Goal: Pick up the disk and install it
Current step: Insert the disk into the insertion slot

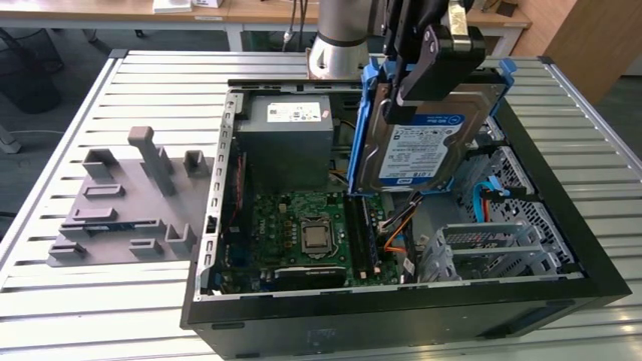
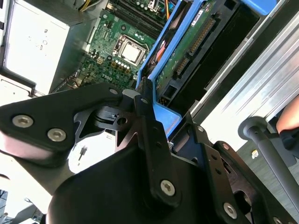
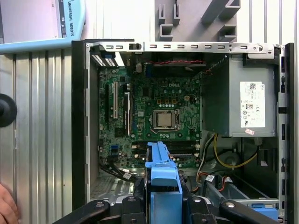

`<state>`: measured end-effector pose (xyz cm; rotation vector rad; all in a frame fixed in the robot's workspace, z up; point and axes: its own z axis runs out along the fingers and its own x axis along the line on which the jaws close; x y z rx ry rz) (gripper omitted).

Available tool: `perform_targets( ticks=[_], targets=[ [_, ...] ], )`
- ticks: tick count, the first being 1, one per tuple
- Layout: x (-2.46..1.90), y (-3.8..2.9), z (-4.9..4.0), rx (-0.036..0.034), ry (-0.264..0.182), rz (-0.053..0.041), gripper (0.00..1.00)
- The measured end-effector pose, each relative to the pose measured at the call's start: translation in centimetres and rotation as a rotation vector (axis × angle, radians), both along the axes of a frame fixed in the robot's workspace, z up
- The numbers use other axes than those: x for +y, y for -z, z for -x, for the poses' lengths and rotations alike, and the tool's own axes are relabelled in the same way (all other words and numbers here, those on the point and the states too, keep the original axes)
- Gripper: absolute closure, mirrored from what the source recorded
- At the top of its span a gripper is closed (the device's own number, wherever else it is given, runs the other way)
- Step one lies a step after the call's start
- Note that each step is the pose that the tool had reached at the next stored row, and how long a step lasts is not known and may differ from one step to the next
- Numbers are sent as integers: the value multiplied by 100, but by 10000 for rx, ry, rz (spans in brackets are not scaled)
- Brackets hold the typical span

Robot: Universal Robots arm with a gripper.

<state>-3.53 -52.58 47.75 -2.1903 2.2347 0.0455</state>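
Above the open computer case (image 1: 206, 248), the hand (image 1: 401, 96) is clenched on the upper edge of the disk (image 1: 422, 147), gripping its blue frame. The disk hangs nearly upright over the case, label toward the exterior view, between the grey power supply (image 1: 286, 139) and the metal drive cage (image 1: 501, 244) at the exterior view's right. Carrying it well, I judge, calls for a firm pinch on the plastic frame, since a hold at one edge lets a heavy drive swing. Its lower end sits near loose cables (image 1: 398, 224), so it should pass clear of them and of the circuit board (image 1: 301, 222).
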Motion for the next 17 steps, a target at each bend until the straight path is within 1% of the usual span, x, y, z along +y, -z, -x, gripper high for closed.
perform_targets(
  ticks=[17],
  targets=[
    [0, 0, -37, 0, 1, -1, 64]
  ],
)
